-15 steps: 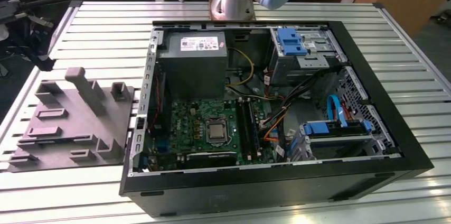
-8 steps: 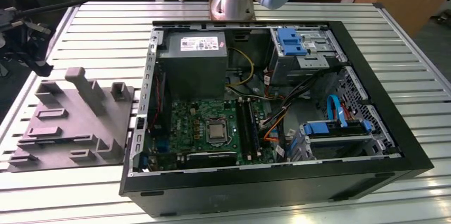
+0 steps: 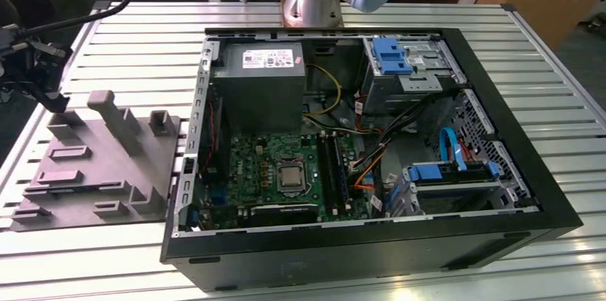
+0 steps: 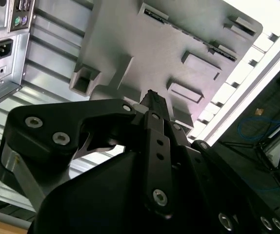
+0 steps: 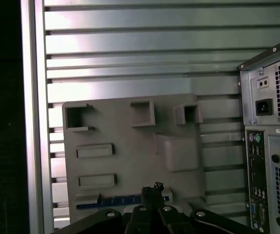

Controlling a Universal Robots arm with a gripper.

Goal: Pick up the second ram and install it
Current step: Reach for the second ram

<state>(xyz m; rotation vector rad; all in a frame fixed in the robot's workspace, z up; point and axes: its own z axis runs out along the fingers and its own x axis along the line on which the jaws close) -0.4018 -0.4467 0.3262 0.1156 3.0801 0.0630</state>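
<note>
Black and jointed, my gripper (image 5: 152,187) hangs with its tips drawn together on nothing, as far as both wrist views let me judge; it grips no part. Just beneath those tips in the first wrist view lies the second ram (image 5: 115,200), a long, thin, dark circuit strip with a row of bluish chips; it sits in a slot among the raised blocks of the grey moulded plastic holder tray (image 5: 130,126), and most of its length runs off to one side of my tips.

I judge the strip light and stiff but brittle; it is smooth-faced and likely to slip under a shallow pinch. Its chips and contact edge are the parts to spare. The sound hold is across its two flat faces near mid-length, along the free long edge, so that it comes up level and does not twist.

Past the strip, the tray carries raised blocks and open pockets, none of which I can see filled; under it runs the ribbed silver aluminium table (image 5: 130,48). Farther out, well apart from me, stands the black steel computer case (image 3: 374,248); in the exterior view it lies open, with the green motherboard (image 3: 260,166) and the grey metal power-supply box (image 3: 257,91) inside.
</note>
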